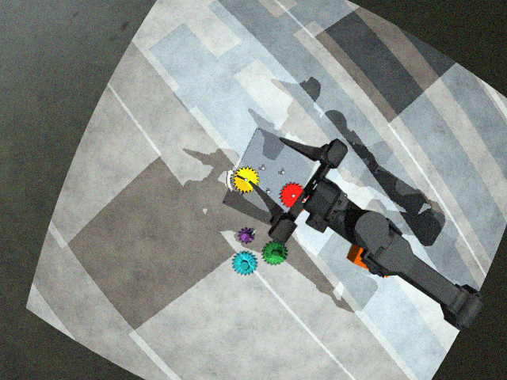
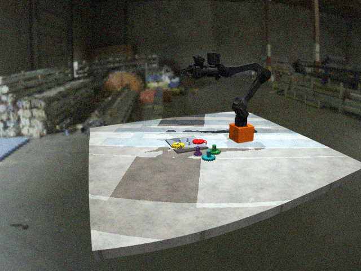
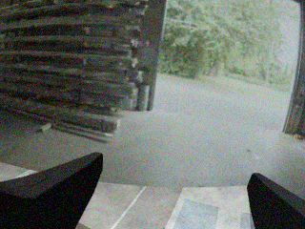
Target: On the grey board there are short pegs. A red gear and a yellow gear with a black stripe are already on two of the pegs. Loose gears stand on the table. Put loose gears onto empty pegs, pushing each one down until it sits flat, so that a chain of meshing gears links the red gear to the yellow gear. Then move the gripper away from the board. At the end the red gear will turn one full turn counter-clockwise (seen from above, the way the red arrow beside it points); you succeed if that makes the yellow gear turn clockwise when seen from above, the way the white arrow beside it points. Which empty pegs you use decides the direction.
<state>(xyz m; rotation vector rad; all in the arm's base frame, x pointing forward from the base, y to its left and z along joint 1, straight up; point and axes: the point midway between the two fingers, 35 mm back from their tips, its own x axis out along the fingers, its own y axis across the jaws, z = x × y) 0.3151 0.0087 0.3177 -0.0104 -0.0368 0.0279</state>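
Top view: grey board (image 1: 296, 161) (image 2: 189, 148) inside the worktop (image 1: 184, 306) (image 2: 247, 180), all its edges away from the worktop's own. Exterior view puts it nearer the far edge than the near-left corner. Yellow gear (image 1: 240, 184) (image 2: 177, 145) and red gear (image 1: 290, 192) (image 2: 198, 141) on their pegs, well apart. Three bare pegs (image 1: 262, 167) (image 2: 188, 140) between and beside them; no chain links the two.

Loose gears stand on the worktop, off the board: purple (image 1: 245, 235) (image 2: 198, 151), cyan (image 1: 244, 263) (image 2: 208, 157), green (image 1: 274, 252) (image 2: 215, 151). Exterior shows their upright stems, cyan closest of the three to the near edge.

Gripper (image 1: 264, 160) (image 2: 182, 70) (image 3: 179, 174) open, nothing between its fingers. From the top it seems to straddle the board, hiding part of the red gear; exterior shows it high above, arm (image 1: 421, 270) (image 2: 253, 87) stretched level from the orange base (image 1: 356, 256) (image 2: 241, 134) by the far-right corner. Wrist view: both fingers spread, worktop edge beyond, floor and an open doorway (image 3: 224, 91); gears and board not seen there.
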